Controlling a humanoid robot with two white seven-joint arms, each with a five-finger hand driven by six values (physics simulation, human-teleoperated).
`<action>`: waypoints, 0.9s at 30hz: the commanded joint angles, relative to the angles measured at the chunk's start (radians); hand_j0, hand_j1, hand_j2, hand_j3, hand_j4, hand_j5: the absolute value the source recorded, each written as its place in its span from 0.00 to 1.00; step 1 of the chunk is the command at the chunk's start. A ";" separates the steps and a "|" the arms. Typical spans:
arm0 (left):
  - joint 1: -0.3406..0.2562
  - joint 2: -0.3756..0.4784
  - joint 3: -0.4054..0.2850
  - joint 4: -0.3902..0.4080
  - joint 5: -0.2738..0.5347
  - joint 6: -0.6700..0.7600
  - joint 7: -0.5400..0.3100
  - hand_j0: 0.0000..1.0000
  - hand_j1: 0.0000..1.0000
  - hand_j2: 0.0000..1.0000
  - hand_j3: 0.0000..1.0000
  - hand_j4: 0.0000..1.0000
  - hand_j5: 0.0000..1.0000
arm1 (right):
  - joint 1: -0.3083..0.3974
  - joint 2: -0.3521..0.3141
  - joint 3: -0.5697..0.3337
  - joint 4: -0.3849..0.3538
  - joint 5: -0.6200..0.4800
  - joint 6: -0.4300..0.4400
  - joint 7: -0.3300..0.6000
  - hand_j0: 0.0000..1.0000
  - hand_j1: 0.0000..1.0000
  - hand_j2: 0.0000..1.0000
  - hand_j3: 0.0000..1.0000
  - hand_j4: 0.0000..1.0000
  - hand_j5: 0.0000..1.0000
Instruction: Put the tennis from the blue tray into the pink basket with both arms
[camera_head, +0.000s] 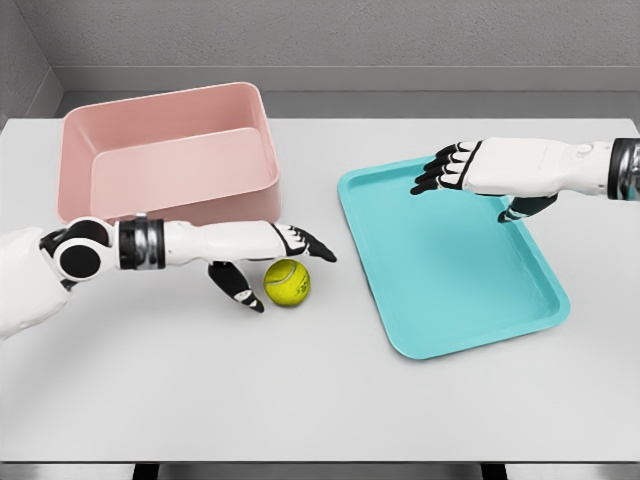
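A yellow-green tennis ball (287, 282) lies on the white table between the pink basket (170, 150) and the blue tray (545, 290). My left hand (272, 262) hovers just over and left of the ball, fingers spread, thumb hanging beside it, holding nothing. Over the tray's far part my right hand (468, 178) floats palm down with its fingers relaxed and extended toward the left. The tray holds nothing.
The pink basket sits at the back left, with nothing visible inside. The table's front edge (320, 462) runs along the bottom of the view. A grey wall stands behind the table.
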 joint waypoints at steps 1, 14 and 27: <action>0.002 -0.004 0.000 0.001 0.006 0.002 0.000 1.00 1.00 1.00 1.00 1.00 1.00 | 0.000 -0.002 -0.001 0.000 -0.006 0.002 0.000 1.00 1.00 1.00 1.00 1.00 1.00; 0.003 -0.031 0.002 0.059 -0.008 0.002 0.000 1.00 1.00 1.00 1.00 1.00 1.00 | 0.002 -0.002 -0.009 0.000 -0.013 0.002 0.000 1.00 1.00 1.00 1.00 1.00 1.00; 0.008 -0.045 0.002 0.082 -0.014 0.002 0.002 1.00 1.00 1.00 1.00 1.00 1.00 | 0.002 0.000 -0.009 -0.002 -0.017 0.002 0.000 1.00 1.00 1.00 1.00 1.00 1.00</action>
